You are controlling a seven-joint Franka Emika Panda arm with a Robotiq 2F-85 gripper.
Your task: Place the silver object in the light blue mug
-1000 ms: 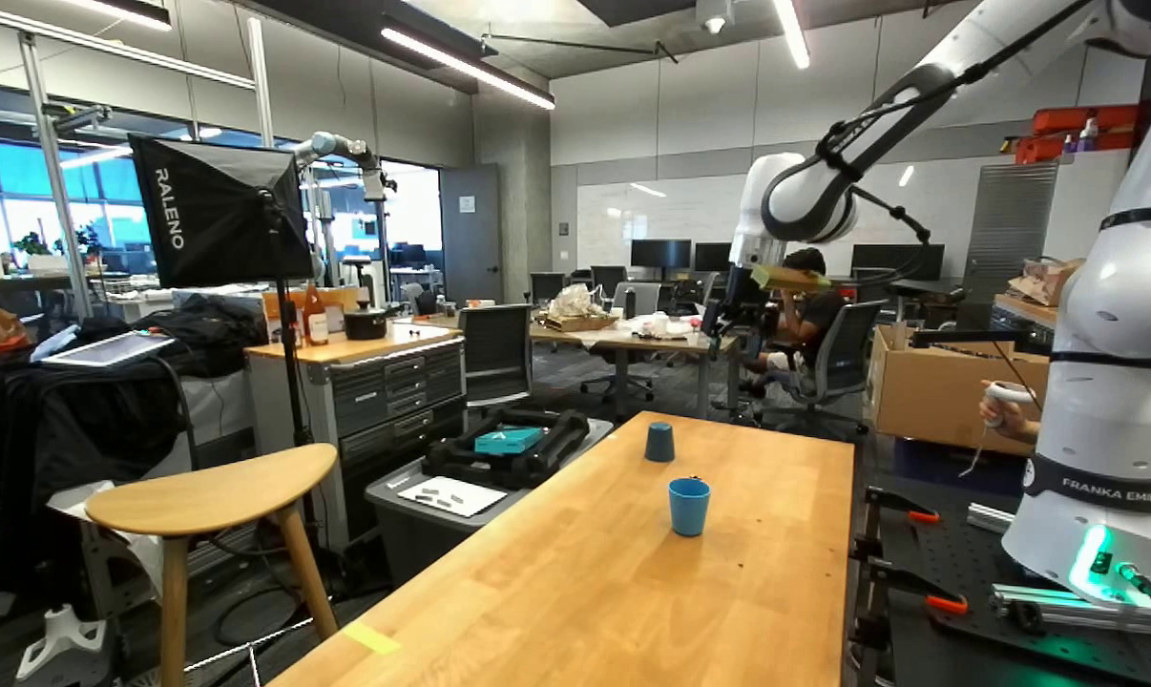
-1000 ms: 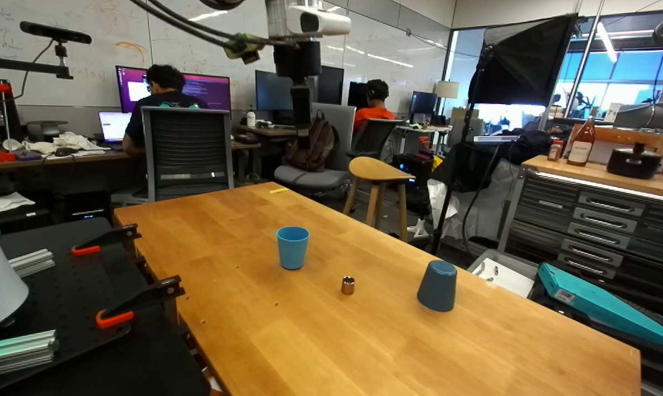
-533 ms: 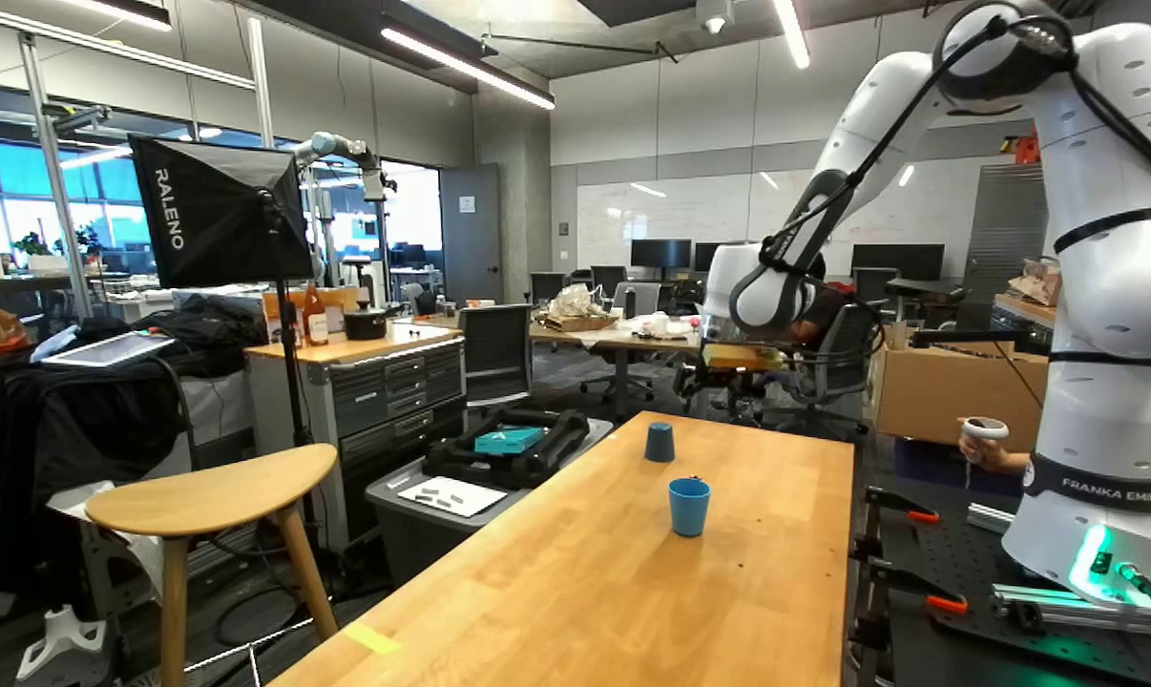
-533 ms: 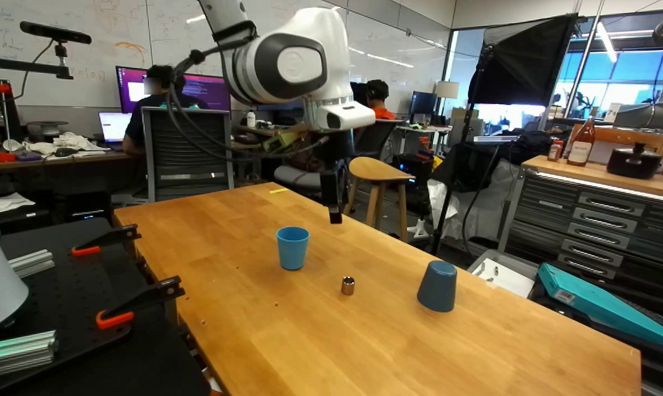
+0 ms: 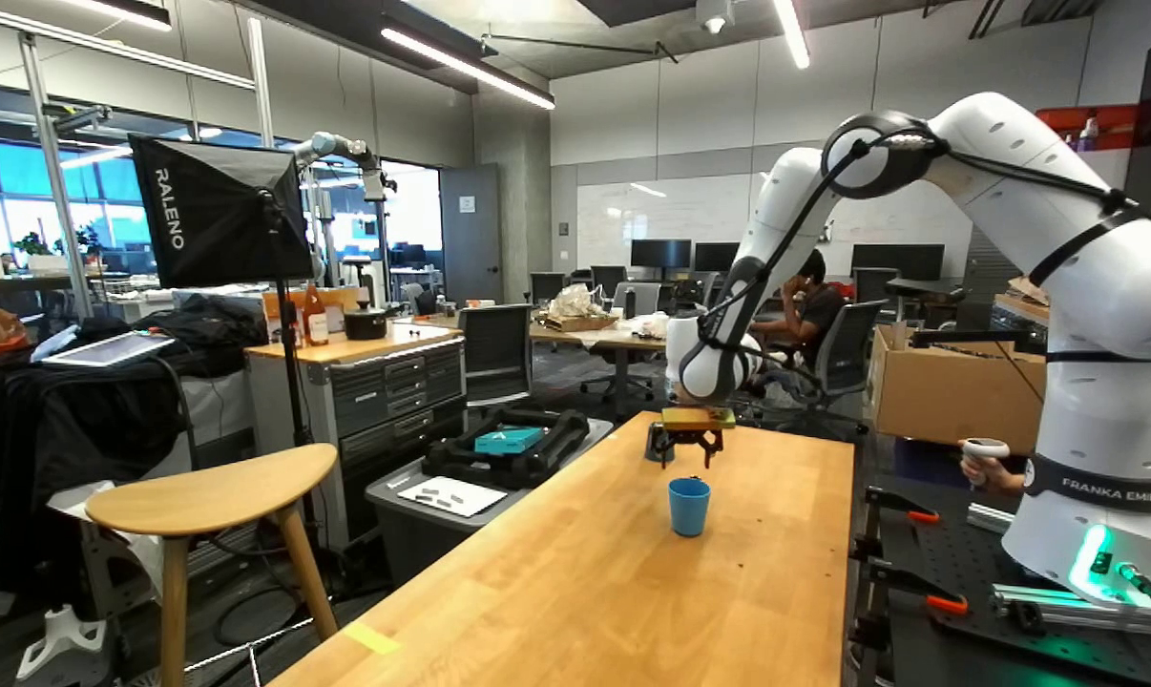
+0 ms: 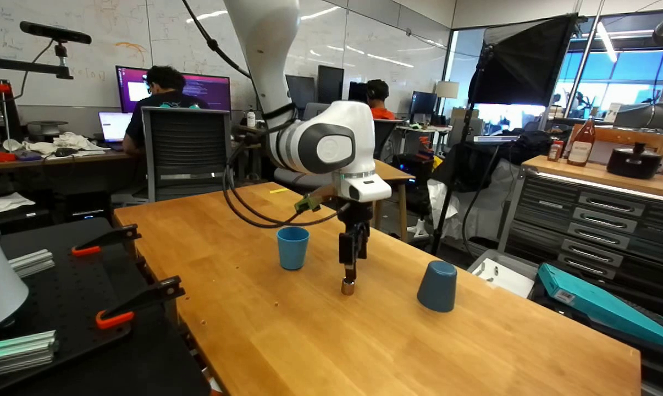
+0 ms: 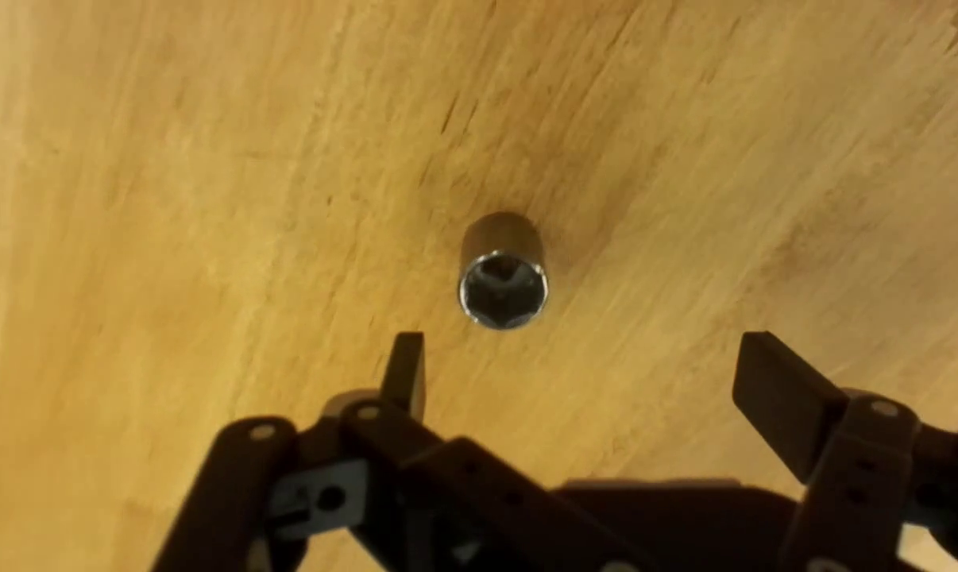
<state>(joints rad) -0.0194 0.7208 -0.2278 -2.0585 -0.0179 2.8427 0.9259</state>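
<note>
Black two-finger gripper (image 7: 581, 345) is spread, holding nothing, over the upright silver metal cylinder (image 7: 503, 266), which looks off-centre (wrist view), so closing uncorrected could tip or shove it.

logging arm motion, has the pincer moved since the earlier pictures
Yes. Against the light blue mug in an exterior view, the pincer has moved down and rightward, toward the silver object.

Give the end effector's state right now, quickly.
End effector: open, holding nothing; the silver object stands on the tabletop.
</note>
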